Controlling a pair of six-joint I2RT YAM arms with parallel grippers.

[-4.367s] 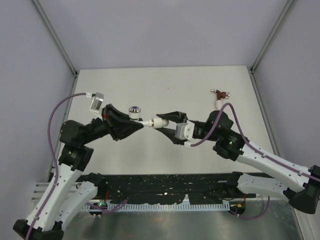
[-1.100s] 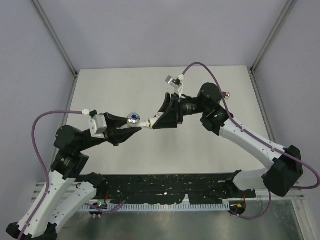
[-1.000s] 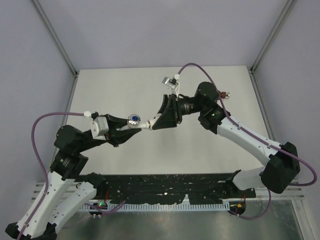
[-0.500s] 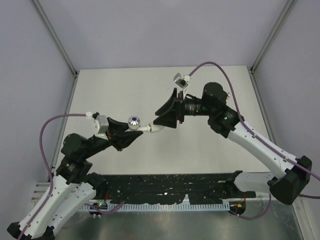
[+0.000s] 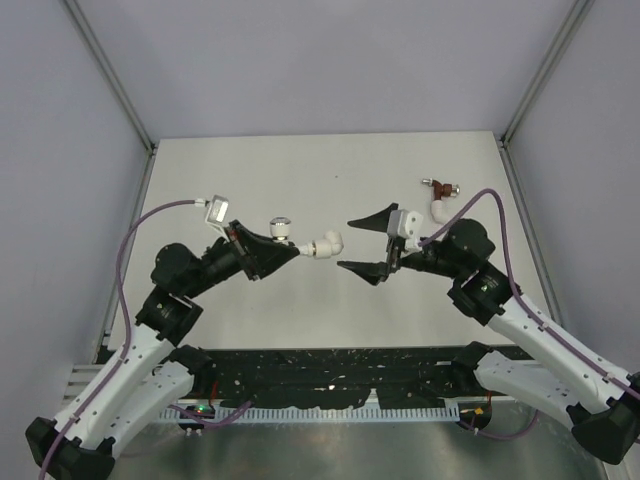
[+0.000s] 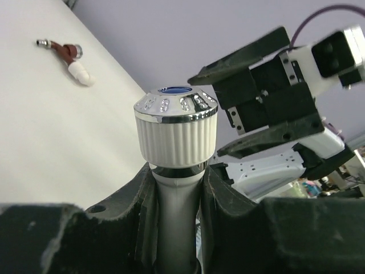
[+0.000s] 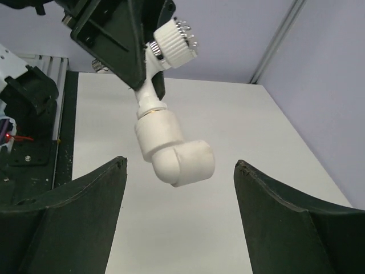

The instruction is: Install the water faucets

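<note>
White faucet (image 5: 281, 228), silvery blue-dotted knob uppermost, is clamped by its stem in the left claw (image 5: 285, 251) and held above the middle of the counter (image 5: 300, 175). A white elbow fitting (image 5: 328, 243) sits on its free end. The right claw (image 5: 346, 244) gapes wide just beyond that elbow, holding nothing. The dark red faucet (image 5: 437, 186) lies on the counter far right, with a small white fitting (image 6: 80, 73) at 1 end.

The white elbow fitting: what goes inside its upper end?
The stem of the white faucet enters the elbow fitting there; the stem's end is hidden inside. The left end effector holds the faucet.
</note>
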